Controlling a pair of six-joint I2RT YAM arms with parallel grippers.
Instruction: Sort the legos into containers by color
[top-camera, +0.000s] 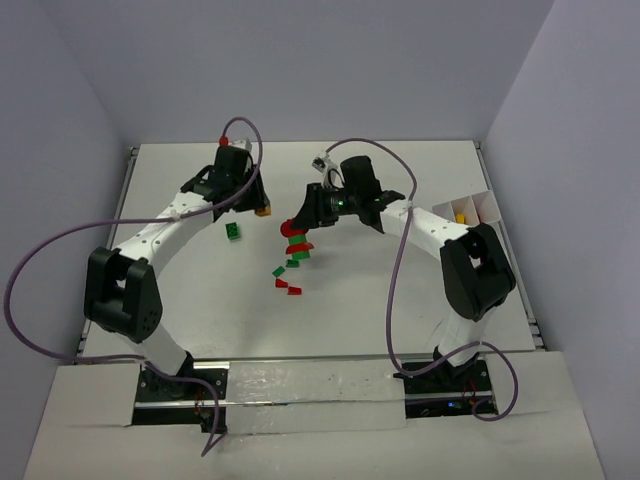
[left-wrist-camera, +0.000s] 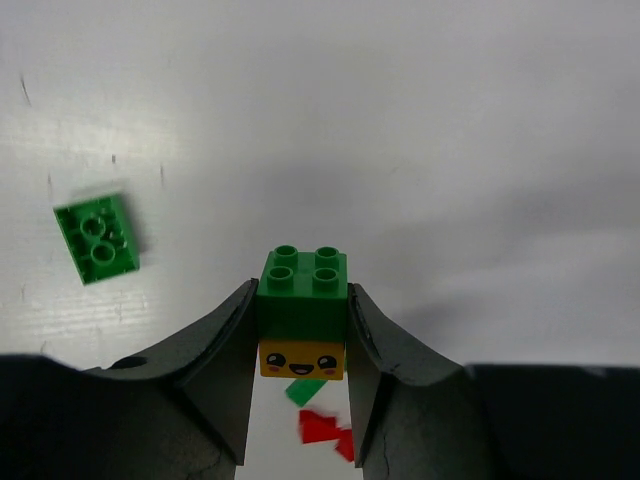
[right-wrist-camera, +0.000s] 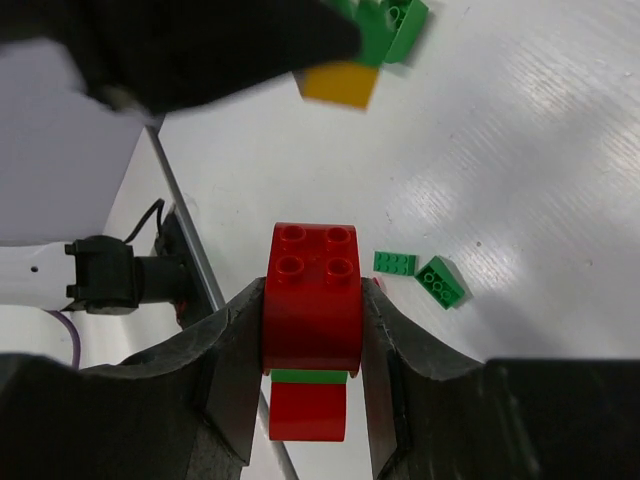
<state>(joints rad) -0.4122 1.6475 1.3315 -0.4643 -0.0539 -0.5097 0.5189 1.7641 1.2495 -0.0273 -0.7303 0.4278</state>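
**Two stacks pinched, loose bricks mid-table, tray at the right edge**

Glossy moulded plastic throughout, hard-edged with round studs, on a matte white table (top-camera: 230, 310).

Pinched in the left gripper (left-wrist-camera: 302, 312), closed to one brick's width: a green-on-yellow stack (left-wrist-camera: 303, 283). Two square bricks, the green showing four studs, the yellow printed with a smiling face. Studded end out at the fingertips, long axis running back between the smooth dark fingers (left-wrist-camera: 225, 370).

Pinched likewise in the right gripper (right-wrist-camera: 312, 312): a red-and-green stack (right-wrist-camera: 312, 295) of four layers. From the top: a round-shouldered red brick with four studs, a thin green plate, another red piece, another green one. Studs toward the fingertips, long axis back along the fingers.

Both stacks over the table's middle, near each other but apart.

Flat on the table just beside the left gripper: one loose green brick (top-camera: 232, 232), oblong, studs down, long axis slanted in the left wrist view; stud count hidden.

Nearer the arm bases than the right gripper: a loose cluster (top-camera: 290, 268) of about four tiny pieces, roughly two red and two green, strung toward the near edge.

At the far right: one white, thin-walled, partitioned tray (top-camera: 485, 203), with a yellow piece (top-camera: 459, 215) inside; which compartment, impossible to tell.
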